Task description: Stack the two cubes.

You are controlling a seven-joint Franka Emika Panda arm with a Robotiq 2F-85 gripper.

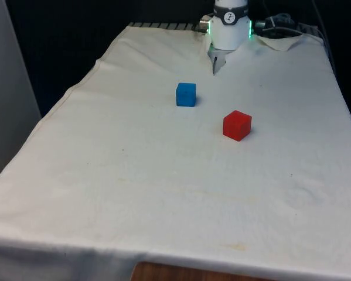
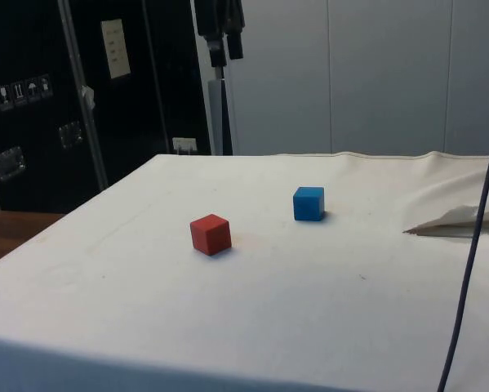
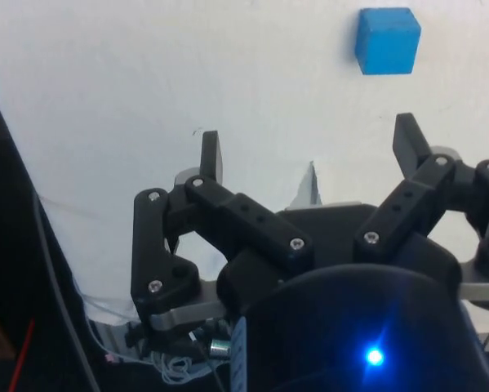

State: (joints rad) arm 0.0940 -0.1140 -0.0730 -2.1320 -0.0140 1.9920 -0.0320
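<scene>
1. Nearest you in the front view, the tabletop [image 1: 134, 193] lies under its white cloth, with a strip of brown wood showing below the cloth's near edge.
2. Further in, you find the red cube [image 1: 237, 125] resting flat on the cloth, toward the front view's right edge and roughly midway along the tabletop's length; the side view shows it [image 2: 211, 234] turned so that one corner faces that camera.
3. Beyond it sits the blue cube [image 1: 186, 94], closer to the far edge and nearer the tabletop's centre line; the two cubes stand near each other but apart, not touching, neither one on the other.
4. High up, the hand [image 3: 309, 151] hangs above the middle of the cloth; its fingers [image 3: 211, 157] are spread wide with nothing between them; in the wrist view the blue cube [image 3: 387, 41] lies ahead of the fingertips, well clear of them.
</scene>
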